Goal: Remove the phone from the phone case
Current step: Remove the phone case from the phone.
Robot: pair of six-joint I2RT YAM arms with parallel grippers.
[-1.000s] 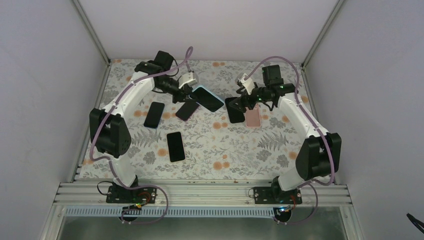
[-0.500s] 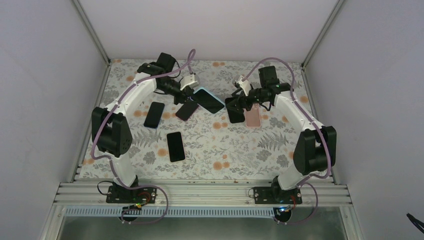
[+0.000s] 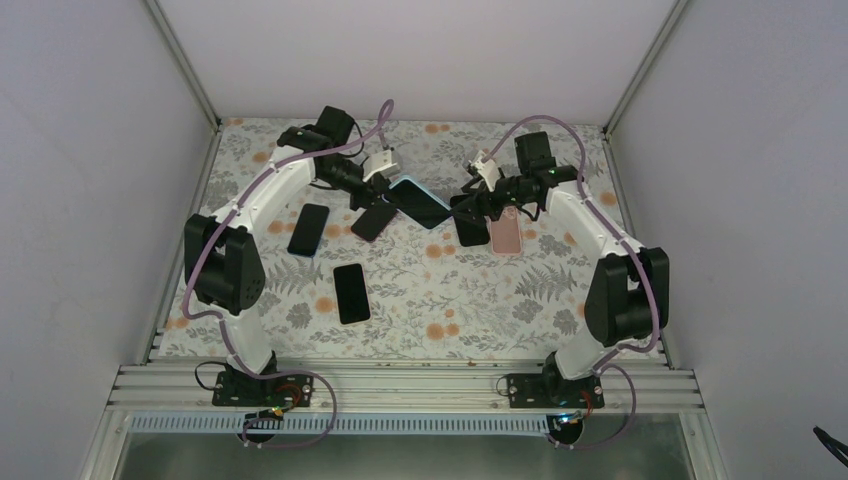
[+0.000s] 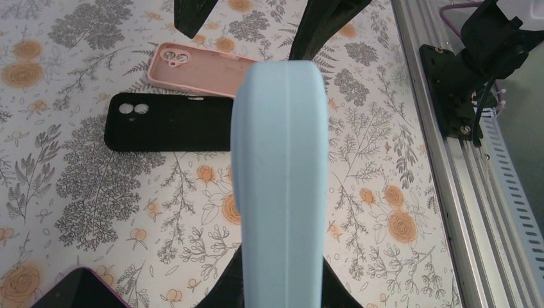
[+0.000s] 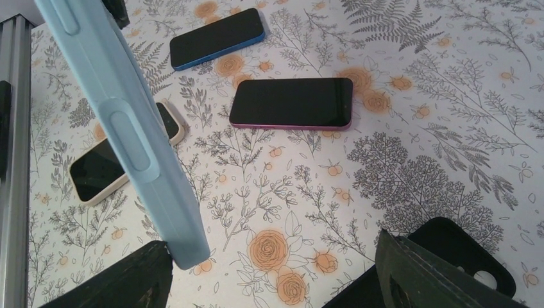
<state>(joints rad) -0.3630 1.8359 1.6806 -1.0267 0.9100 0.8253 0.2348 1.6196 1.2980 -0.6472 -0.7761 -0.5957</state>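
Leftward, the left gripper (image 3: 383, 192) has its jaws closed narrowly on one end of the light-blue phone case (image 4: 279, 167), holding it raised off the desk (image 3: 480, 300) and tilted, with the dark phone (image 3: 418, 200) seated in it. The case's free end reaches the right gripper (image 5: 274, 253), whose jaws stand wide apart and grip nothing. The case's corner lies between them, just beside one of the fingers (image 5: 128, 282); contact cannot be told. Beneath lie a black case (image 4: 167, 122) and a pink case (image 4: 192, 67).
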